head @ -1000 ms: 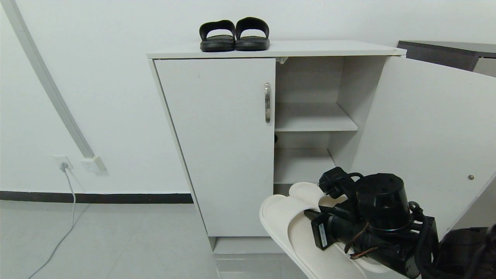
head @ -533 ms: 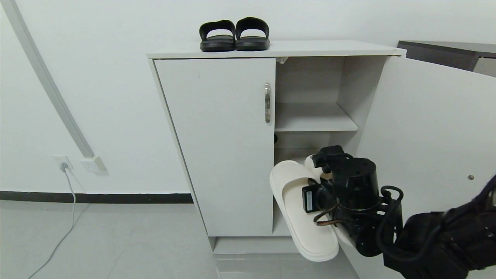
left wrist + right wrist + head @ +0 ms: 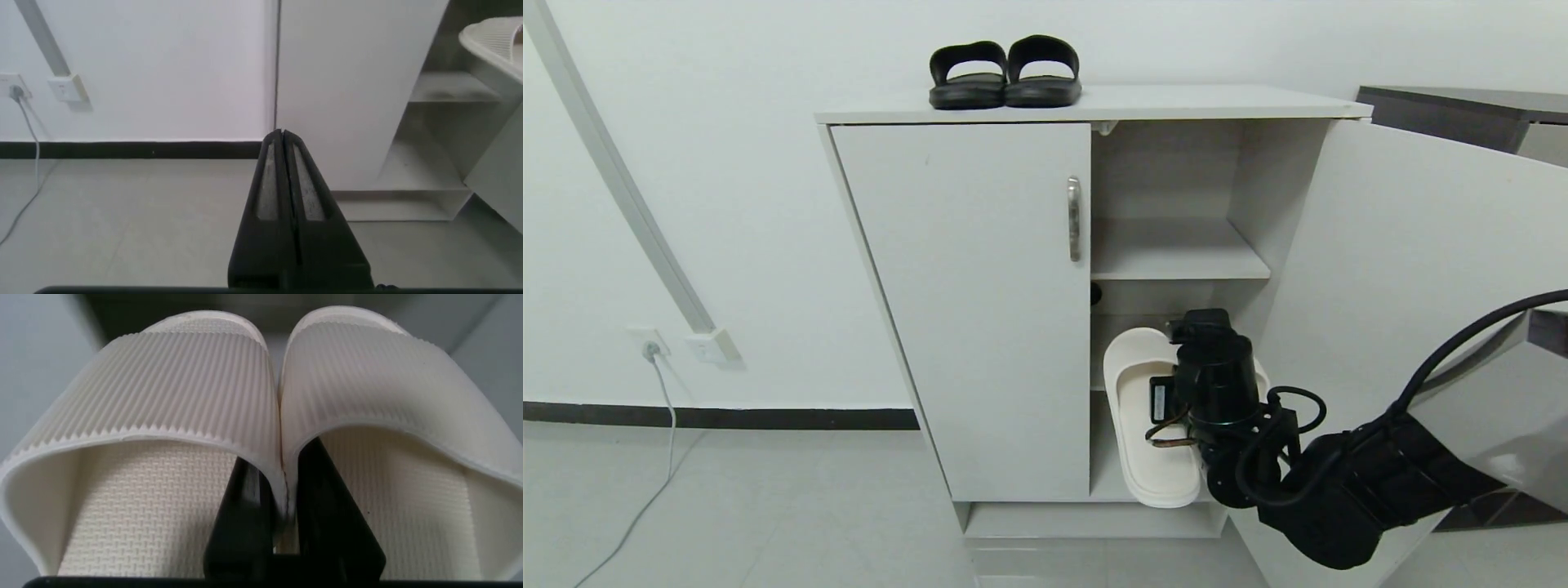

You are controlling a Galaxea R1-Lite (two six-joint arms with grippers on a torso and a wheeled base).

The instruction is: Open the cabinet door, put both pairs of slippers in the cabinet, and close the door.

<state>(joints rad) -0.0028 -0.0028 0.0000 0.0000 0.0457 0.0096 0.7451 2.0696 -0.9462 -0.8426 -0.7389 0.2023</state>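
The white slippers [image 3: 1147, 408] hang in the air at the mouth of the cabinet's [image 3: 1094, 104] open right half, level with its lower compartments. They are carried as one bundle. The right gripper [image 3: 282, 514] is clamped on the two inner strap edges where they meet, which pins the pair side by side so one grasp moves both. They are tipped steeply, toes up and toward the cabinet and heels hanging low, probably so the toes go onto a shelf first. Whether a toe already touches a shelf edge cannot be told. The pair looks soft and light, with ribbed straps, a fine waffle texture on the insoles and thick, rounded pale soles. Such a pinch may let them sag or swivel. The right door [image 3: 1405, 269] stands swung wide, leaving the opening free for the arm, and the upper shelf [image 3: 1176, 249] inside is bare. The left door [image 3: 964, 310] is closed, its metal handle [image 3: 1074, 219] at the inner edge. The black slippers [image 3: 1005, 73] sit neatly paired on the cabinet's top, not yet stowed. The left gripper [image 3: 282, 188] is clenched on nothing, off to the side above the floor.
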